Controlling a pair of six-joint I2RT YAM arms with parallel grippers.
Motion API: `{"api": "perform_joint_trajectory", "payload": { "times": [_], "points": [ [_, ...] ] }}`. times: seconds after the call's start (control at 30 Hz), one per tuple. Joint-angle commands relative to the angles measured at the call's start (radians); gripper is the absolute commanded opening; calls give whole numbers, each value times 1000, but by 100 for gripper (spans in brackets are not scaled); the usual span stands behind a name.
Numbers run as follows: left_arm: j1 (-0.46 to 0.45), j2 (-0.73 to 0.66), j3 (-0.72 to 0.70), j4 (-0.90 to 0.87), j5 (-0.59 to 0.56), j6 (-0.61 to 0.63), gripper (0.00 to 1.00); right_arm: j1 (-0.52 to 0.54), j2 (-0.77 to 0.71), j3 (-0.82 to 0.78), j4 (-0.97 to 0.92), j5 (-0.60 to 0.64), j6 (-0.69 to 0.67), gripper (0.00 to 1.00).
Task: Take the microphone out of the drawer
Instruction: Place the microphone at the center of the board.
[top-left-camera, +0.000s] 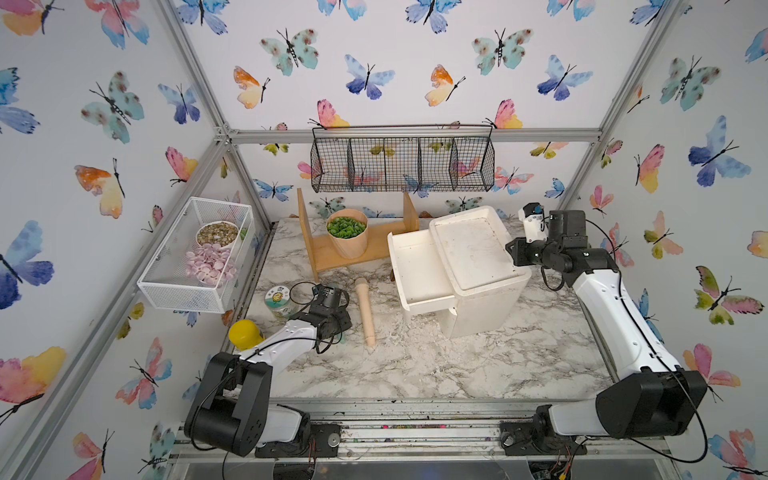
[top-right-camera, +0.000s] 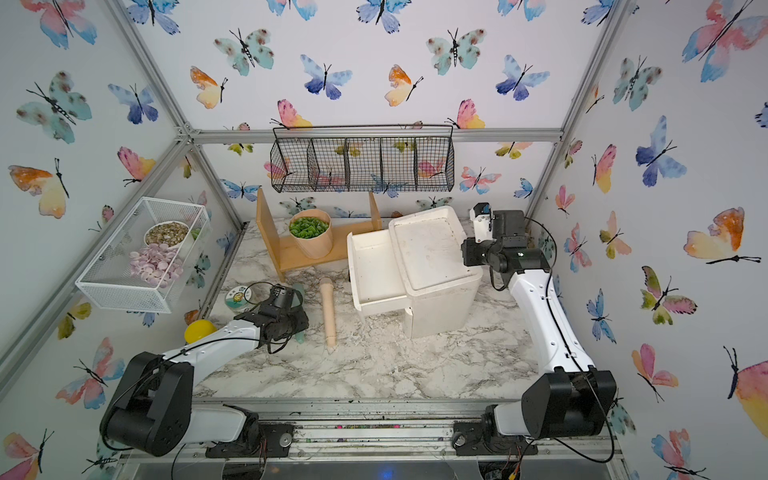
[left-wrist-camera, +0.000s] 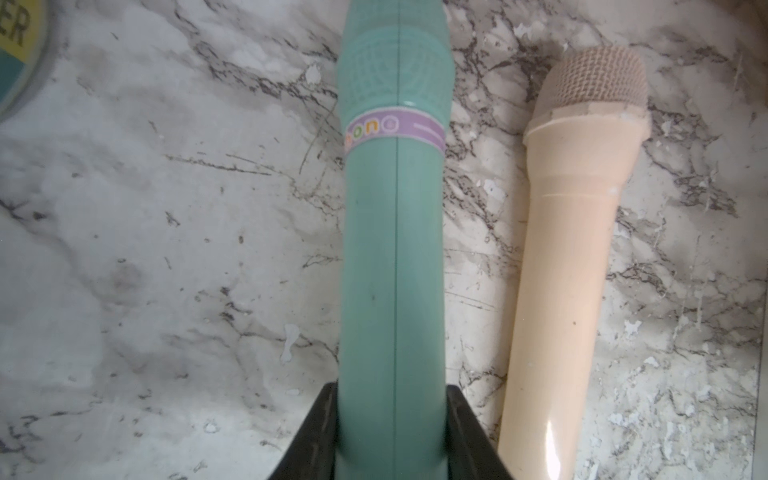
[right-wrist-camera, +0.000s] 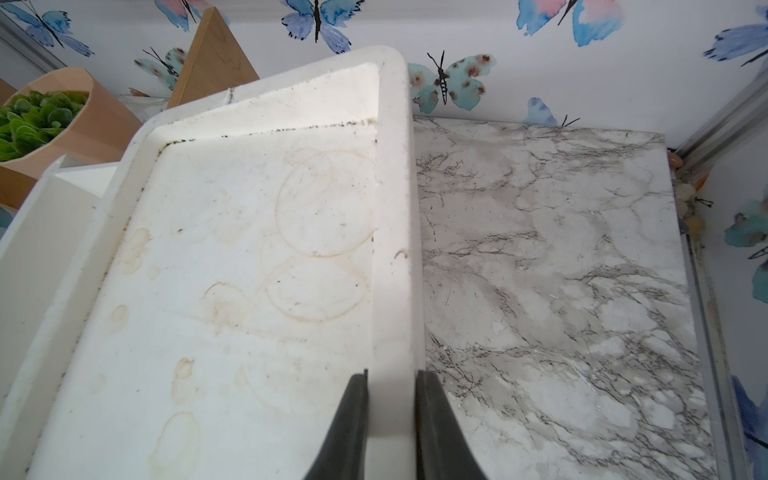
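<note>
Left wrist: teal microphone gripped within left end effector.

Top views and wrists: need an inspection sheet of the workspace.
Surface: marble table, scuffed and flecked.
Job's things: drawer open, nothing seen inside; teal mic in left gripper; beige mic lying on the table beside it.
Clutter: shelf with plant pot; tin; yellow object.
Grippers: left gripper shut on teal mic; right gripper shut on cabinet rim.
Cables: black loops at both wrists.
Surroundings: white basket with bowls on a side wall; black basket on the back wall, nothing seen in it.
</note>
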Motion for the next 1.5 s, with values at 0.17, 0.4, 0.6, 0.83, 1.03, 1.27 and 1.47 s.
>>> {"api": "perform_joint_trajectory", "payload": {
  "times": [0.17, 0.4, 0.6, 0.83, 1.03, 1.27, 1.47],
  "points": [
    [4, 61, -28, -8, 86, -11, 15, 5, 0, 20, 43, -97, 71, 7],
    [4, 105, -26, -9, 118, -8, 25, 5, -2, 19, 45, -98, 72, 7],
    [-16, 131, -28, -12, 126, -7, 37, 5, -5, 21, 44, -96, 72, 7],
    [-22, 134, -22, -20, 121, -7, 51, 5, -5, 26, 44, -97, 72, 7],
    [-23, 113, -7, -44, 116, -8, 57, 5, -3, 28, 42, -97, 72, 7],
    [-21, 27, 78, -134, 64, 20, 57, 5, -3, 34, 43, -97, 72, 7],
    [6, -71, 195, -206, 54, 41, 55, 5, -5, 35, 43, -97, 72, 7]
  ]
}}
